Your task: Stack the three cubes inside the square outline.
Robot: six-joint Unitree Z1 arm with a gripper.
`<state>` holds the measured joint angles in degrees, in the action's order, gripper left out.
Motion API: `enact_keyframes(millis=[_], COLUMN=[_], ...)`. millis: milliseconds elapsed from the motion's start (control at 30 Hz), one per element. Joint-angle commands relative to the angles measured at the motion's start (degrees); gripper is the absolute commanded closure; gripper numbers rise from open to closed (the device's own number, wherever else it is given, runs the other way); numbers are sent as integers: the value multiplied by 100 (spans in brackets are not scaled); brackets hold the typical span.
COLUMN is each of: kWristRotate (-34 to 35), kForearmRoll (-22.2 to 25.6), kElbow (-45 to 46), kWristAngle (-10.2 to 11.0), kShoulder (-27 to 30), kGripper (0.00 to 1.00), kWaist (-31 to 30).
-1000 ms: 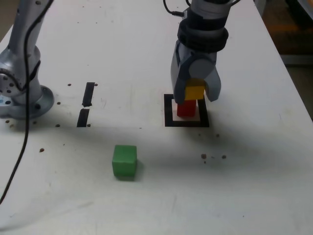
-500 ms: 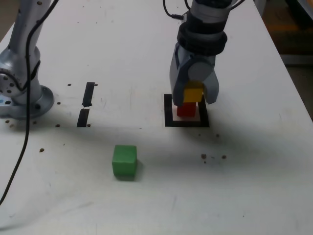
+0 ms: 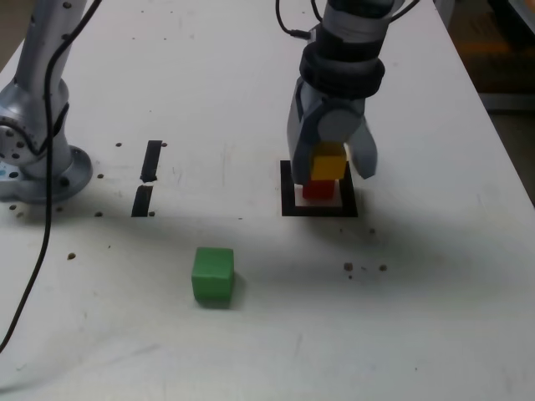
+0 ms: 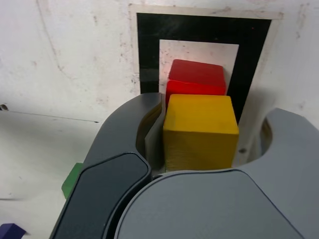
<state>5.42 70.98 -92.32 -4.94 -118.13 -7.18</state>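
Gripper (image 3: pixel 330 167) jaws have just parted: a second ago they were pinched tight on the yellow cube (image 3: pixel 328 161), and now there is daylight on one side. In the wrist view a clear gap shows between the yellow cube (image 4: pixel 200 131) and one jaw, while the other jaw sits right against its face or very nearly so; I cannot tell if it still touches. So the gripper stands partly open, straddling the cube rather than clamping it.

That reads to me as the release of the second block. The yellow cube rests on the red cube (image 3: pixel 318 190), which stands inside the square outline (image 3: pixel 289 197) on the counter (image 3: pixel 251 75); from the wrist the yellow one looks set a little off-square over the red cube (image 4: pixel 195 75), though it appears to be staying put.

The green cube (image 3: pixel 212 274) sits alone well away from the outline, toward the exterior view's left and nearer the camera, not yet stacked.
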Motion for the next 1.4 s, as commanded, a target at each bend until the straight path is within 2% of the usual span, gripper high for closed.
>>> enact_keyframes(millis=[0,200,467,867,1067,1367], kWristRotate=[-31,-92,-94,94,324,756], kForearmRoll=[-40,-83,-76,53,35,-438], kElbow=[4,44,187,611,760,875], kWristAngle=[-4,38,147,181,69,-274], kShoulder=[54,85,366,1384,1880,2036], kGripper=[17,10,9,9,5,0], kWaist=[6,6,6,-179,-578,-1421])
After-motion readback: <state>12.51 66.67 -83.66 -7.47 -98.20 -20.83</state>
